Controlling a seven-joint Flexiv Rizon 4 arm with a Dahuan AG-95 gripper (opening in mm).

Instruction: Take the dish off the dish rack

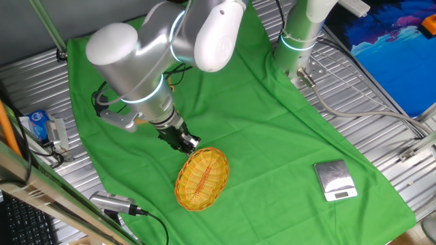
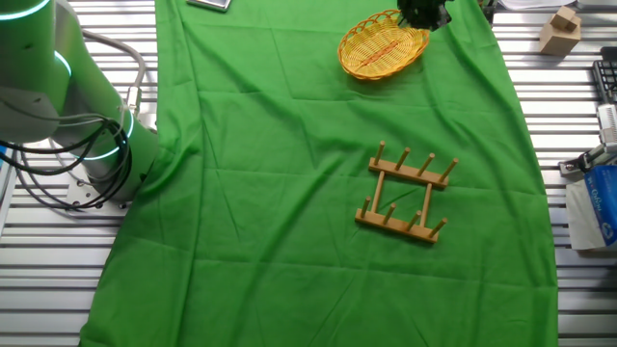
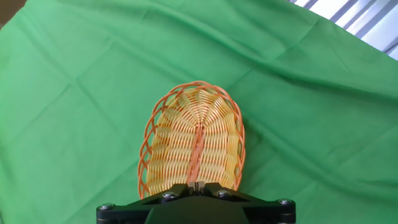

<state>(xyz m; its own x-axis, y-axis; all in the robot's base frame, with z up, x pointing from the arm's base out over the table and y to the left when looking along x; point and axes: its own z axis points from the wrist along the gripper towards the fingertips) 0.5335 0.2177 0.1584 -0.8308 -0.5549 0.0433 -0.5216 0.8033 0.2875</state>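
Note:
The dish (image 1: 201, 178) is an oval yellow-orange wicker tray with reddish centre streaks, resting on the green cloth. In the other fixed view the dish (image 2: 383, 45) is near the far edge, well apart from the wooden dish rack (image 2: 405, 198), whose pegs hold nothing. My gripper (image 1: 187, 143) is above the dish's rim. In the hand view the dish (image 3: 196, 146) stretches away from the gripper (image 3: 198, 185), and the jaws stand nearly together, above its near rim. In the other fixed view the gripper (image 2: 422, 14) is a dark shape at the dish's right end.
A square silver scale (image 1: 335, 180) sits on the green cloth (image 1: 259, 129) to the dish's right. The arm's base (image 2: 67, 106) stands beside the cloth on the slatted metal table. A wooden block (image 2: 559, 29) and a blue carton (image 2: 598, 207) lie off the cloth.

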